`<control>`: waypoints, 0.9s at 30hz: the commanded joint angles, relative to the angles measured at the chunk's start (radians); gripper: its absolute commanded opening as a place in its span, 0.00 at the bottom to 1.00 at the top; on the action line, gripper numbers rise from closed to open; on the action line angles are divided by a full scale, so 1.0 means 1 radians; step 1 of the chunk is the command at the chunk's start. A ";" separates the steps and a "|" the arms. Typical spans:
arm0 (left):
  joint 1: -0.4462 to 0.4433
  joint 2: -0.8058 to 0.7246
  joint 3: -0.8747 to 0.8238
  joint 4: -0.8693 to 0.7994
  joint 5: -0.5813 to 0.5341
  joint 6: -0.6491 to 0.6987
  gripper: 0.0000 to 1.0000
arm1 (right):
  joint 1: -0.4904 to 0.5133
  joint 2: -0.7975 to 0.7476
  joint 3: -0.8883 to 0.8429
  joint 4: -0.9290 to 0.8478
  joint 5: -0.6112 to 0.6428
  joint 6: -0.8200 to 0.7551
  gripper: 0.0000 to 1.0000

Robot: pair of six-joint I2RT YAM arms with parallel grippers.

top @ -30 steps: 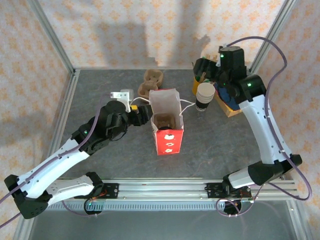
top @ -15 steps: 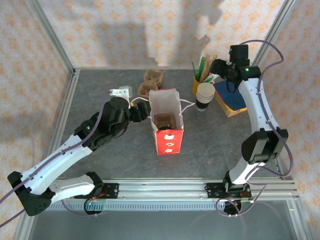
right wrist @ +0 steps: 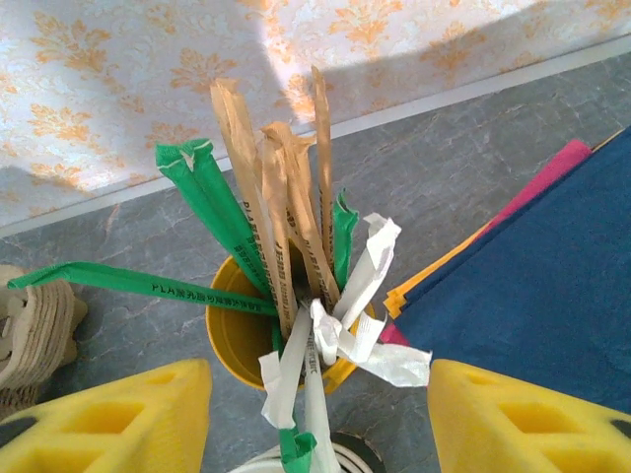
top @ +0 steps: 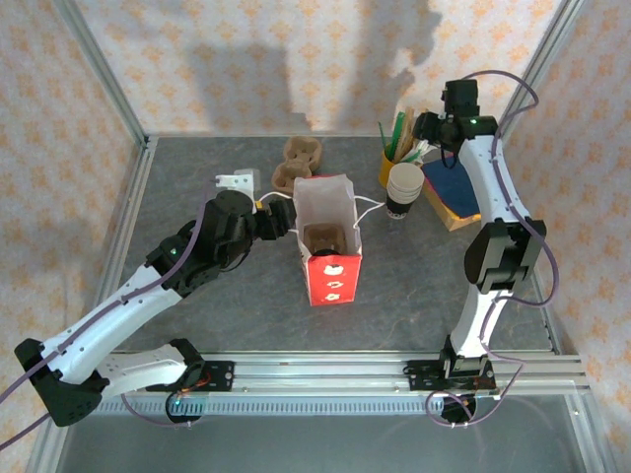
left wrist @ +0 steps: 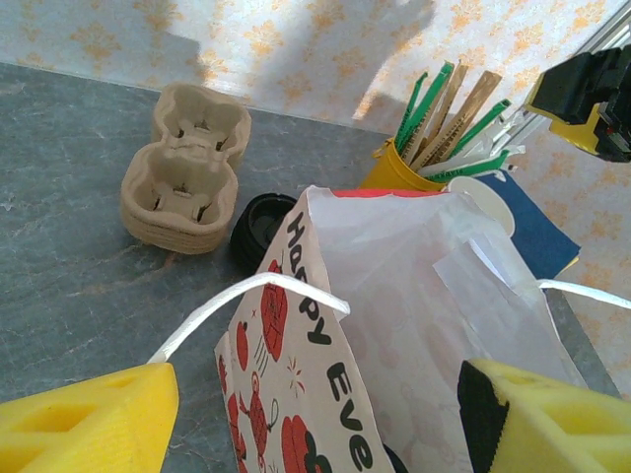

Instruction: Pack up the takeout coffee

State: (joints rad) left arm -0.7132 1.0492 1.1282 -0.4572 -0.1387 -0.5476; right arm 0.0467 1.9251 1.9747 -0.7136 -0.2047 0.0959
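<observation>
The red paper bag point(top: 330, 251) stands open mid-table. Deep inside it lies a dark round top point(top: 323, 237) ringed in brown, which looks like the lidded black cup; whether it is I cannot tell. My left gripper point(top: 280, 221) is at the bag's left side, open. In the left wrist view its yellow fingers point(left wrist: 89, 419) straddle the bag's left wall point(left wrist: 325, 384) and white handle point(left wrist: 246, 294), clamping nothing. My right gripper point(top: 432, 132) hovers open over the yellow cup of wrapped straws point(right wrist: 258, 320), and in the right wrist view the gripper point(right wrist: 315, 424) holds nothing.
A stack of white-rimmed cups point(top: 404, 187) stands just right of the bag. Blue and coloured napkins point(top: 454, 187) lie at the far right. Brown pulp carriers point(left wrist: 187, 168) and black lids point(left wrist: 261, 225) sit behind the bag. A white fitting point(top: 240, 183) is mounted on the left arm's wrist.
The right arm came down lower, so its gripper now hangs over the straw cup. The left gripper edged slightly away from the bag, then held still.
</observation>
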 commanded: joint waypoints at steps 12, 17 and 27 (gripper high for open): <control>0.020 -0.022 -0.024 0.027 0.004 0.026 0.77 | -0.002 0.088 0.105 -0.015 0.008 -0.029 0.44; 0.023 -0.020 -0.026 0.027 0.011 0.029 0.77 | -0.002 0.112 0.131 -0.034 -0.011 -0.029 0.38; 0.026 -0.015 -0.033 0.040 0.026 0.030 0.77 | -0.002 0.119 0.130 -0.039 -0.036 -0.026 0.31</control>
State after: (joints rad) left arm -0.6975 1.0424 1.1023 -0.4454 -0.1268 -0.5461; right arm 0.0467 2.0380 2.0743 -0.7364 -0.2348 0.0738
